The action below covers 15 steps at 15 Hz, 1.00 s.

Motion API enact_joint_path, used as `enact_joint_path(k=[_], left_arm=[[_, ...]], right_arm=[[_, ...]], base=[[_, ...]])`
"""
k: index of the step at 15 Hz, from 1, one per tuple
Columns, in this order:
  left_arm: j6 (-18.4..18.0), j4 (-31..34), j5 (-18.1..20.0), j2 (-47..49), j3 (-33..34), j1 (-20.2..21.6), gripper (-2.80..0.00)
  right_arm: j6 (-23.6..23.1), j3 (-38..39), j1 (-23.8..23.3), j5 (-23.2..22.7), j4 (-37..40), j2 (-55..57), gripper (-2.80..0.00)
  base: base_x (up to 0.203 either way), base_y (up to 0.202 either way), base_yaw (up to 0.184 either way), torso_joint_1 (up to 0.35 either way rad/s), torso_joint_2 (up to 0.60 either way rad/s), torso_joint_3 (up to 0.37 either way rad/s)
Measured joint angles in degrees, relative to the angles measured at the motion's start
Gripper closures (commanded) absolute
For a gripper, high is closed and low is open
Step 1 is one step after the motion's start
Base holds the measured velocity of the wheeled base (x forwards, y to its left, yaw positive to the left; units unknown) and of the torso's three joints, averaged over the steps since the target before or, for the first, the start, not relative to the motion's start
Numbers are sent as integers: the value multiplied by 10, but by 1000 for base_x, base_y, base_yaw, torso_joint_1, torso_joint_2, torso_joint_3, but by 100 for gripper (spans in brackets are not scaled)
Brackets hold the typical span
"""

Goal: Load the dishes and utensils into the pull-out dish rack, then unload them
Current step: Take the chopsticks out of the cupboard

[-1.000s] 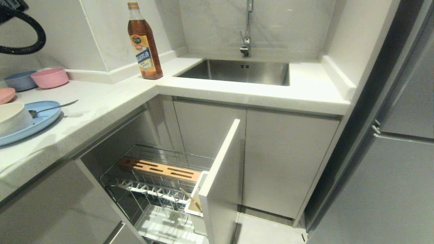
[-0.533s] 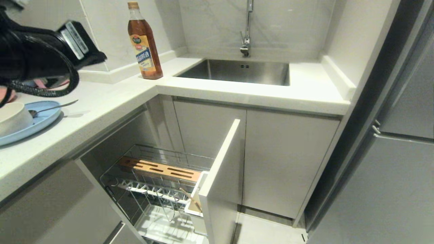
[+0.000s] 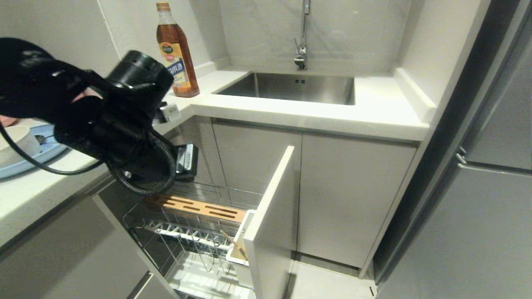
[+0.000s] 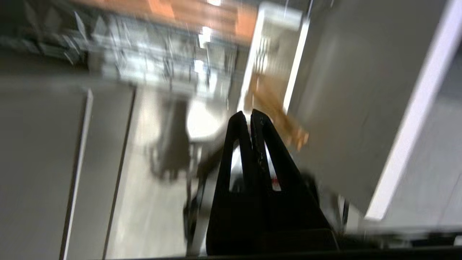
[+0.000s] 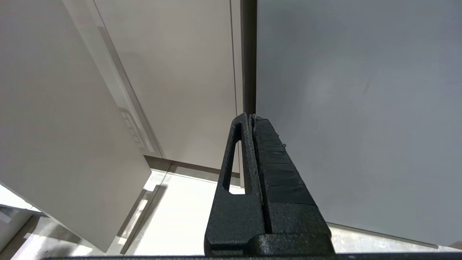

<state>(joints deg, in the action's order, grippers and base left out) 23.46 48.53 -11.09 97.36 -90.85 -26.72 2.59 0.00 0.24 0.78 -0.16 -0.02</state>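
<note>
The pull-out dish rack [image 3: 166,216] stands open below the counter, with its wooden strip [image 3: 195,206], white drip tray [image 3: 199,278] and white front panel [image 3: 270,207]. The chopsticks [image 3: 236,245] lean in the white holder behind that panel; the left wrist view shows them as a tan blur [image 4: 285,124]. The light-blue plate [image 3: 25,162] and the white bowl [image 3: 14,143] on it sit on the counter at far left. My left arm [image 3: 112,120] covers the spoon. It reaches over the counter edge above the rack, and the left gripper [image 4: 250,113] is shut and empty. My right gripper [image 5: 251,115] is shut and parked low by the cabinet fronts.
An oil bottle [image 3: 176,50] stands at the counter's corner beside the steel sink [image 3: 291,87] and its faucet [image 3: 301,54]. A tall grey door [image 3: 478,207] fills the right side. The rack's open front panel juts into the floor space.
My left arm has swung in from the upper left, down and rightward across the counter to above the rack, and now hides the small bowls and the spoon. Its gripper has stayed shut.
</note>
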Motion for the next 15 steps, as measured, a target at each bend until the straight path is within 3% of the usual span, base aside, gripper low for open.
enact_joint_path(k=[3,5,6,15], left_arm=[[13,54,19,45,8,-8,0],[19,59,53,65,29,-9,0],[20,57,72,75,36,-10,-280],[72,-34,82,173,76,1,-280]], right_arm=[[0,0,0,0,0,0,0],[0,0,0,0,0,0,0],[0,0,0,0,0,0,0],[0,0,0,0,0,0,0]], base=[[0,0,0,0,0,0],[0,0,0,0,0,0],[0,0,0,0,0,0],[0,0,0,0,0,0]])
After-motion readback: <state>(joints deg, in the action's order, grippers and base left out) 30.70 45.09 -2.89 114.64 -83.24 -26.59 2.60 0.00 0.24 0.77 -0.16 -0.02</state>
